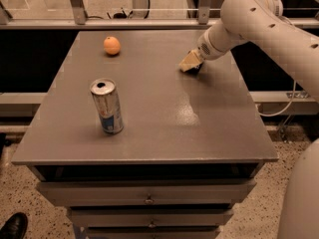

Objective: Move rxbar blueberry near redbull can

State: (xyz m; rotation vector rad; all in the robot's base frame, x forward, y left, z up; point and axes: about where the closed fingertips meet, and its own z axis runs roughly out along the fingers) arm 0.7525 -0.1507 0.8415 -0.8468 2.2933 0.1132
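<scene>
The redbull can (106, 106) stands upright on the front left of the grey table (164, 123), silver with blue patches and an open pull-tab top. My gripper (191, 63) is down at the table surface on the back right, far from the can. A dark sliver (196, 70) shows right under the gripper; it is the rxbar blueberry. The bar is otherwise hidden.
A round orange fruit (112, 45) lies at the back left of the table. A metal rail (149, 10) and posts run behind the far edge. My white arm (269, 26) reaches in from the right. Drawers (149, 198) sit below the front edge.
</scene>
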